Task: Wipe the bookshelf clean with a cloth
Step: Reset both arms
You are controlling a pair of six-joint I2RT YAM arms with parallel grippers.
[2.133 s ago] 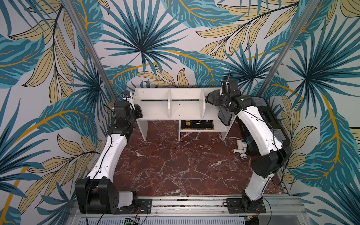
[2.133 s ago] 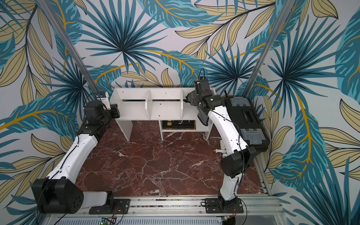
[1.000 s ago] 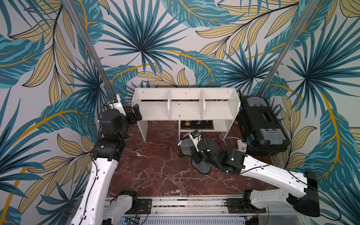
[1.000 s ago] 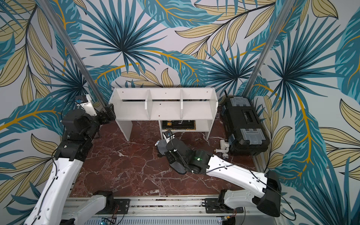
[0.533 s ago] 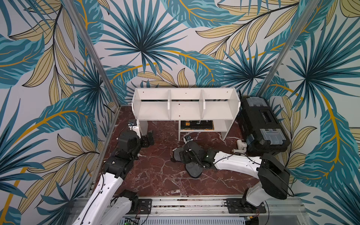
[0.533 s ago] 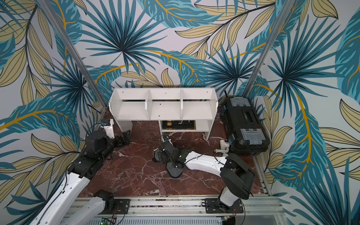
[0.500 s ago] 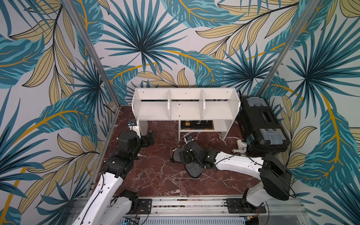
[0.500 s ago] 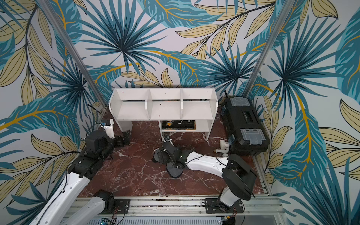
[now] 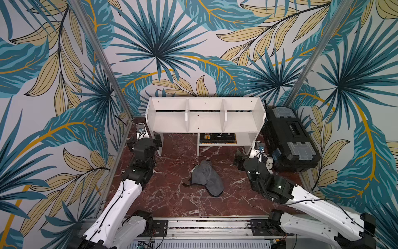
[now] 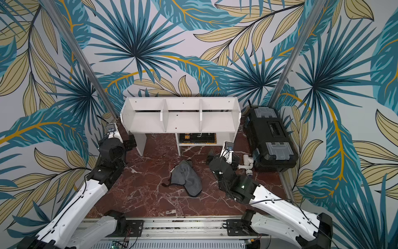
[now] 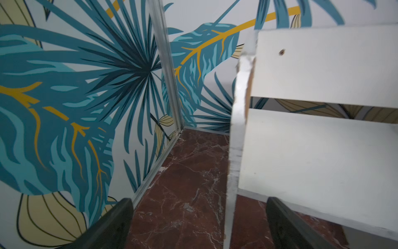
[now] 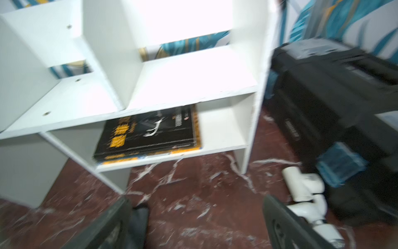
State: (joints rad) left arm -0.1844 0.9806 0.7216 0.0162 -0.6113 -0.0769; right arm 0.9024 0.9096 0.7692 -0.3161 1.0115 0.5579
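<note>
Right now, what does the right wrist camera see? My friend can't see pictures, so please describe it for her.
The white bookshelf fills this blurry view, with dark books lying flat on its low shelf. The open right gripper hangs over red marble floor, and a black toolbox and white pipe pieces sit beside the shelf.

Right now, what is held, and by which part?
Nothing is held: left end effector and right end effector are open, empty; the cloth lies free between them.
</note>
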